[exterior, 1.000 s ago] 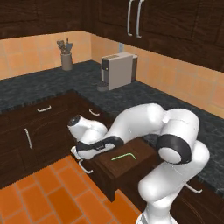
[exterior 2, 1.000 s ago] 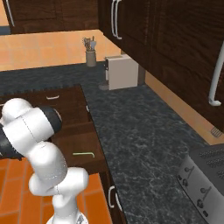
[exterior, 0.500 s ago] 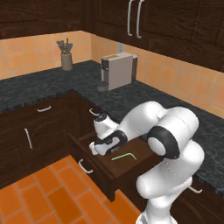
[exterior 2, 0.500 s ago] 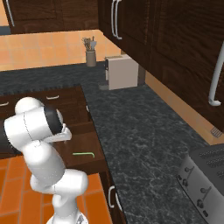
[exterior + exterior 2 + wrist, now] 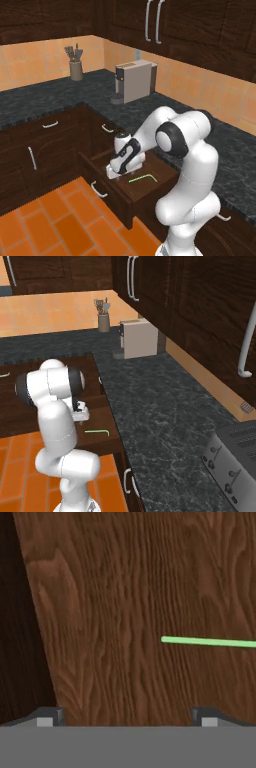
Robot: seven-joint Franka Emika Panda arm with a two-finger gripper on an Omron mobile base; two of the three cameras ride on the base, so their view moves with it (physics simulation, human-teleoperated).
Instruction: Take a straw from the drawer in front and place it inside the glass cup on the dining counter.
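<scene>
You have the counter (image 5: 60, 102) wrapping the corner, with the drawer (image 5: 165, 176) pulled open below it. Your gripper (image 5: 113, 174) hangs over the drawer with jaws wide apart, holding nothing. The straw (image 5: 142, 178) lies flat on the drawer floor, just beside the gripper.

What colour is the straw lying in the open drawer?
Light green; the straw shows best in the hand view.

Open drawer (image 5: 131, 187) holds the straw (image 5: 142, 178) flat.
</scene>
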